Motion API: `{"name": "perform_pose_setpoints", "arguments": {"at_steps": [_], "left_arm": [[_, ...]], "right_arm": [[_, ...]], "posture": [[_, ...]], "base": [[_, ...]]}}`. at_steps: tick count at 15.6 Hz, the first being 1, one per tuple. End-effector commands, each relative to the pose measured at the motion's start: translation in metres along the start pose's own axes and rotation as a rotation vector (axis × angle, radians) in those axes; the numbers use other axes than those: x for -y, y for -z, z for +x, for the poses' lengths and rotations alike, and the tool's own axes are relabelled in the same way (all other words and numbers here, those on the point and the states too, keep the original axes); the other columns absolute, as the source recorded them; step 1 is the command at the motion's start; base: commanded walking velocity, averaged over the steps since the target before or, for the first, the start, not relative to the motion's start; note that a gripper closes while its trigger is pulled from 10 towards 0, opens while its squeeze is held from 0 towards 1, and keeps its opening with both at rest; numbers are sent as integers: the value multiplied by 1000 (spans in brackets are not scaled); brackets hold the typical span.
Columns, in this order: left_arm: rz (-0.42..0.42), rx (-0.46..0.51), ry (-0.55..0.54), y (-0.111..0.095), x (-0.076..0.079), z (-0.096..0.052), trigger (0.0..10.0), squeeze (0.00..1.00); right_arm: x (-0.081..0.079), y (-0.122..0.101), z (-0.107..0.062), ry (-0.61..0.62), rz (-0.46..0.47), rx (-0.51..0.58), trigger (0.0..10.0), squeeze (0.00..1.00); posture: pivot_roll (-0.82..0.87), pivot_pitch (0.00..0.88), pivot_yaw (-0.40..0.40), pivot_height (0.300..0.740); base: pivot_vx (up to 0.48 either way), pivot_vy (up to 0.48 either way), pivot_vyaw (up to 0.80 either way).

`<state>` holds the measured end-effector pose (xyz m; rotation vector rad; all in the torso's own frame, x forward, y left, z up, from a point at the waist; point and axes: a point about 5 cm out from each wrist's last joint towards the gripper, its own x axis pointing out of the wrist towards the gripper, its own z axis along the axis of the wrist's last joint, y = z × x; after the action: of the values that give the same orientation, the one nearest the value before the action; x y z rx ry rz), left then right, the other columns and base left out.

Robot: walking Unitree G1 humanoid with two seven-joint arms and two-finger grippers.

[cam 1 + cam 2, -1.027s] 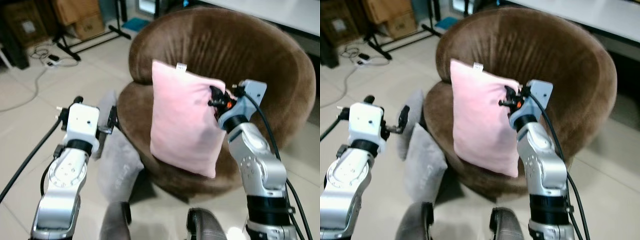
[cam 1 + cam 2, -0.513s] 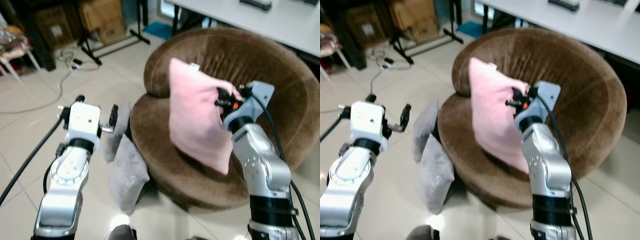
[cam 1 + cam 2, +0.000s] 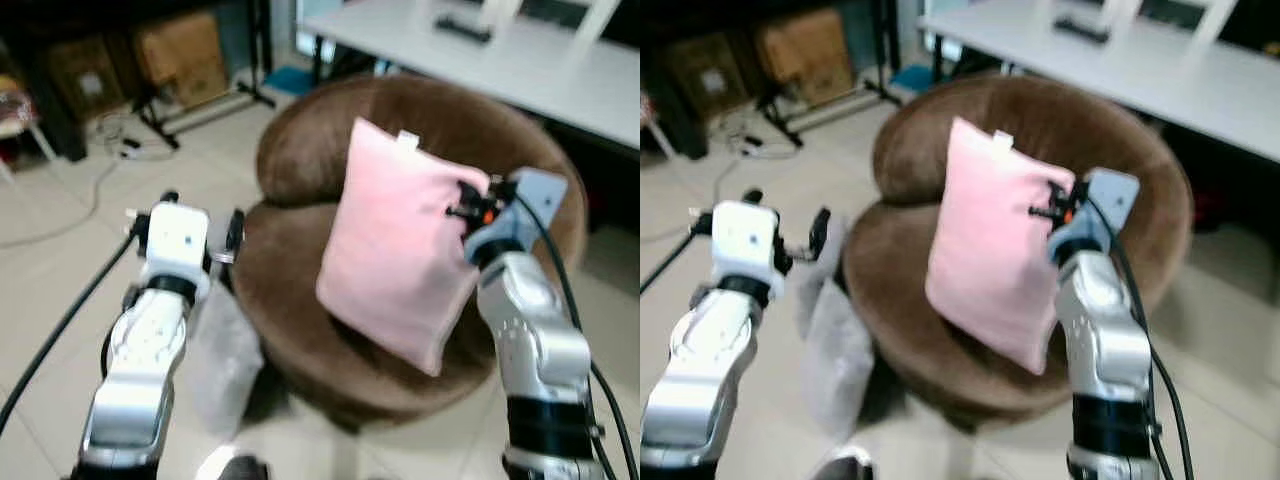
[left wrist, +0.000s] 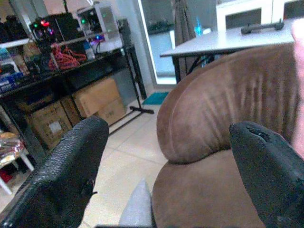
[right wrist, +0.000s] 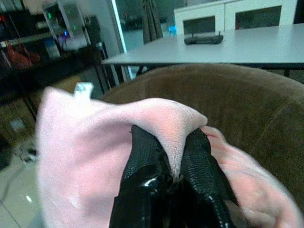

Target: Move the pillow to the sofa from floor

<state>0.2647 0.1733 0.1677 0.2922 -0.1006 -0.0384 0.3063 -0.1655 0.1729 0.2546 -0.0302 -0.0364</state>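
Now the whole play hangs on one relation: the soft pink square fabric pillow [image 3: 395, 262] dangles from the right gripper [image 5: 171, 159] directly above the seat of the round brown plush sofa [image 3: 300, 290], with the sofa's curved backrest rising just behind it. The right gripper's two black fingers [image 5: 142, 156] are pinched tight on a fold of cloth at the pillow's upper corner, so the pillow hangs with its long axis running down toward the seat cushion, its lower corner close over the cushion, though whether it touches I cannot tell. Relative to the sofa, the pillow sits near the middle of the seat, tilted slightly, white tag at its top. My read: the pillow is nearly delivered, and lowering then releasing looks like all that remains.

Over on the sofa's outer flank, the left gripper [image 4: 166, 156] hovers with its fingers spread wide and nothing between them, aimed at the sofa's side. A grey cushion [image 3: 225, 355] lies on the pale tiled floor [image 3: 60, 280] just beside the sofa's base.
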Motion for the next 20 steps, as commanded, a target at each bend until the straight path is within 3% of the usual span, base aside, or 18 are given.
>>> {"name": "perform_pose_setpoints", "arguments": {"at_steps": [1,4,9,14,20], "left_arm": [[15,-9,-16,2,-5,-1,10000,0],[1,7,-23,0,-6,-2,10000,0],[-30,14,-24,-2,-10,-3,10000,0],[-36,16,-13,-2,-9,-5,10000,0],[-38,15,-14,-1,-9,-6,10000,0]], "right_arm": [[-11,-14,0,-29,-10,78,10000,0],[-15,-17,1,-33,-66,98,10000,0],[-30,-11,-4,-117,-63,89,10000,0],[-39,-9,-4,-149,-119,87,10000,0],[-42,-8,-4,-152,-93,86,10000,0]], "posture": [[98,0,-31,740],[102,0,-31,740],[116,0,-33,740],[116,0,-31,740],[121,0,-38,740]], "base": [[0,-480,0],[0,-307,0],[0,0,0],[287,0,573],[301,0,0]]}}
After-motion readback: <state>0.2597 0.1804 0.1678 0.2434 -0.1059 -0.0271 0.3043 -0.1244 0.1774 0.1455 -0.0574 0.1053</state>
